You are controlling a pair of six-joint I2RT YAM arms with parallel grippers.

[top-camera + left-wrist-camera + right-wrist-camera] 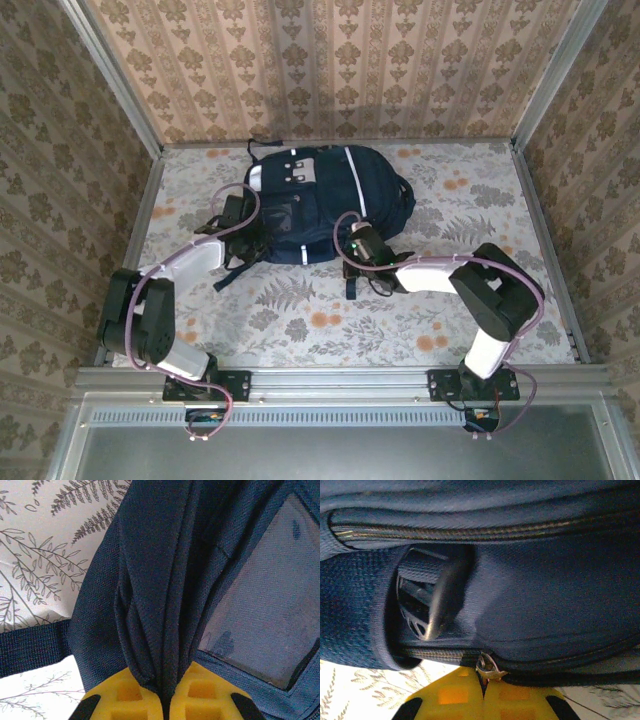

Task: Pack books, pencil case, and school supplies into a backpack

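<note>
Atop floral counter (450,320), found backpack (330,205) toward 12 o'clock, left gripper (166,697) clenched on fabric fold (160,605) at its 9 o'clock, right gripper (483,692) pinching zipper pull (489,667) at 5 o'clock. Probably needed taut fabric, straight pull along track.

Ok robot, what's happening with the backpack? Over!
Left fingers shut on a fold of the backpack. Right fingers shut on the zipper pull. Backpack lying on the table, opening gaping beside the pull.

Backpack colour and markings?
Navy-blue backpack with white stripes and grey-white front patches; clearest in the top external view.
</note>
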